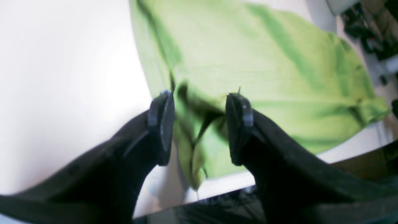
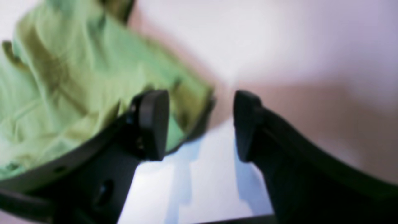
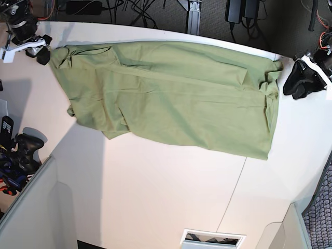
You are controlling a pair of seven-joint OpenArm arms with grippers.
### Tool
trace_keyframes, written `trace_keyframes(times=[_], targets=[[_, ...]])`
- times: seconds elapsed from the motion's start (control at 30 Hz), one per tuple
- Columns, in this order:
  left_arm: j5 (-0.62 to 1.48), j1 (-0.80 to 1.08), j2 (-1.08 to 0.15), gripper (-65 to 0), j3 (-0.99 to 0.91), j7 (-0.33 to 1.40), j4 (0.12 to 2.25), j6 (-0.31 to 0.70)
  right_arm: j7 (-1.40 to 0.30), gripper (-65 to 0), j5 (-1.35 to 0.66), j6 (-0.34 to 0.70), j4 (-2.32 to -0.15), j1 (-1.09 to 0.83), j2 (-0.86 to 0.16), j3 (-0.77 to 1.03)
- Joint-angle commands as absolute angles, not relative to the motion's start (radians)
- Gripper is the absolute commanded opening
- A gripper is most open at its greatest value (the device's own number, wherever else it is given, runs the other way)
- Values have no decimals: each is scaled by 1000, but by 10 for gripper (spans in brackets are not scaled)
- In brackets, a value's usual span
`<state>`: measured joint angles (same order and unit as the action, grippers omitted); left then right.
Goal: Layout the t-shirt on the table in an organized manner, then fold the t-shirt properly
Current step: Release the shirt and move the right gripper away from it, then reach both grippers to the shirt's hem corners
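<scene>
Across the far half of the tabletop [image 3: 155, 197] the t-shirt [image 3: 176, 98] lies spread but creased, so laying out seems nearly done. Left gripper [image 1: 199, 124] straddles a bunched corner with wide jaws; right gripper [image 2: 200, 124], equally wide, holds nothing. Next: pinch corners, tug flat.

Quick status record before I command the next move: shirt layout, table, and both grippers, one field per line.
garment: light olive-green short-sleeved cotton t-shirt, spread across the far half of the table, wrinkled at both ends
surface: smooth white tabletop
left gripper: open, fingers either side of a bunched shirt edge
right gripper: open, at the shirt's other end, one finger over the cloth
fold: not yet begun
</scene>
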<state>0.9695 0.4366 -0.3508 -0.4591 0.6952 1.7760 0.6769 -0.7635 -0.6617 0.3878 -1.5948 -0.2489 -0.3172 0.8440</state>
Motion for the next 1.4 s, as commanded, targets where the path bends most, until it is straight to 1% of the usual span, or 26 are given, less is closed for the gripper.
trace_keyframes(times=[0.0, 0.13, 0.23, 0.3, 0.4, 0.57, 0.77, 0.83, 0.9, 1.1, 1.27, 1.3, 1.37], targets=[[991, 433, -371, -345, -465, 678, 1818, 698, -736, -316, -679, 391, -1621, -231, -352, 860], [991, 432, -380, -345, -455, 673, 1921, 698, -717, -316, -682, 389, -1623, -144, -404, 866], [979, 432, -380, -345, -418, 669, 1978, 698, -715, -316, -678, 390, -1623, -28, -416, 845], [956, 432, -380, -345, -374, 664, 1989, 698, -714, -316, -660, 389, -1614, 51, -415, 802], [891, 432, -380, -345, -292, 642, 1988, 698, -698, -316, -650, 389, -1552, 174, -414, 690], [794, 434, -379, -345, -186, 628, 1988, 698, -648, -316, -582, 389, -1335, 403, -390, 463], [788, 435, -380, -345, -162, 625, 1988, 698, -595, -316, -440, 388, -920, 620, -302, 262], [788, 435, -379, -345, -162, 625, 1988, 698, -594, -316, -418, 388, -813, 651, -287, 218], [788, 435, -380, -345, -162, 625, 1988, 698, -578, -316, -387, 389, -758, 656, -280, 186], [788, 435, -380, -345, -162, 625, 1988, 698, -580, -316, -366, 389, -745, 653, -282, 170], [799, 432, -380, -345, -162, 625, 1988, 698, -616, -318, -364, 389, -745, 653, -270, 170], [804, 429, -379, -345, -162, 624, 1988, 698, -628, -328, -362, 389, -745, 651, -266, 170], [804, 429, -379, -345, -162, 617, 1988, 698, -641, -388, -363, 389, -746, 642, -263, 170]])
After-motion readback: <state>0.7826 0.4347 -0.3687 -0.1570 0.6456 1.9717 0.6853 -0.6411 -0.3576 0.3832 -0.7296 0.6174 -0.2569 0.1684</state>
